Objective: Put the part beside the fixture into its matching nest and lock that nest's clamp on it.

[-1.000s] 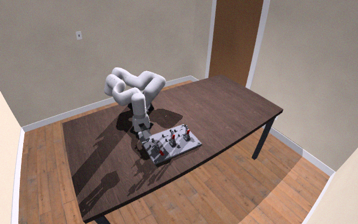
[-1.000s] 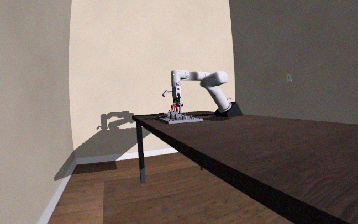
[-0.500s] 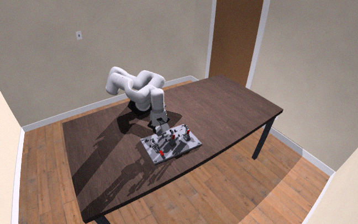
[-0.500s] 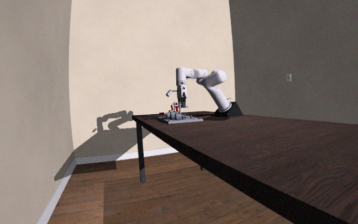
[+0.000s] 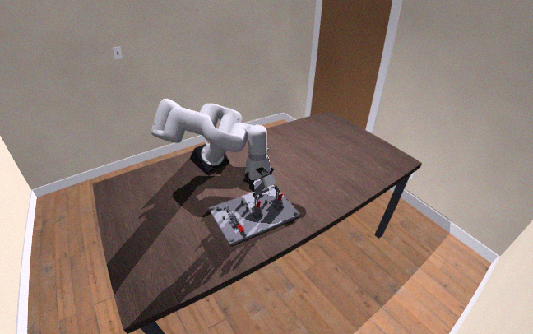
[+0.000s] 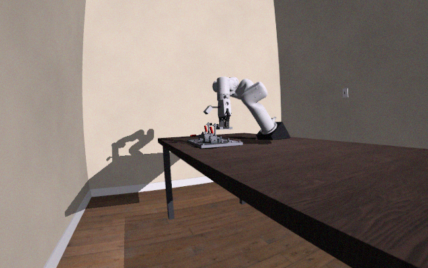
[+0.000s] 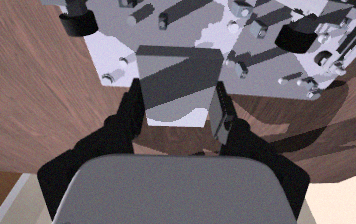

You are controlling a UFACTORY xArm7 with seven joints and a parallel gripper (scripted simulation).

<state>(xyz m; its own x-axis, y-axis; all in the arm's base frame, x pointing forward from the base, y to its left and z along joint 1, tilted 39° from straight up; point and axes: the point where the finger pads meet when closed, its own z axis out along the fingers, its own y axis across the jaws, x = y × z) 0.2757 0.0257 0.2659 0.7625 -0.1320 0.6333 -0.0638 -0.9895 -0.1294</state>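
We have the black two-fingered gripper [image 6: 224,125] [image 7: 177,91] clamped on the flat grey rectangular part [image 6: 230,128] [image 7: 179,85], one finger against each of two opposite edges. We hold the part above the edge of the grey metal fixture plate [image 5: 266,224] [image 6: 222,144] [image 7: 112,55], off the dark wooden bench [image 5: 337,160] [image 6: 297,171] [image 7: 30,100]. Two red-handled clamps [image 5: 258,204] [image 6: 211,130] stand with upright handles; the third red-handled clamp [image 5: 240,228] has its handle lying low.

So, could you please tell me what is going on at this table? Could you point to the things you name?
The robot arm's pincer [image 5: 264,183] [image 6: 225,128] [image 7: 177,91] is gripping a flat gray part [image 7: 180,82] above the near edge of the fixture plate [image 5: 269,225] [image 6: 222,144] [image 7: 115,55]. The part is not yet in a nest, so seating and clamping remain.
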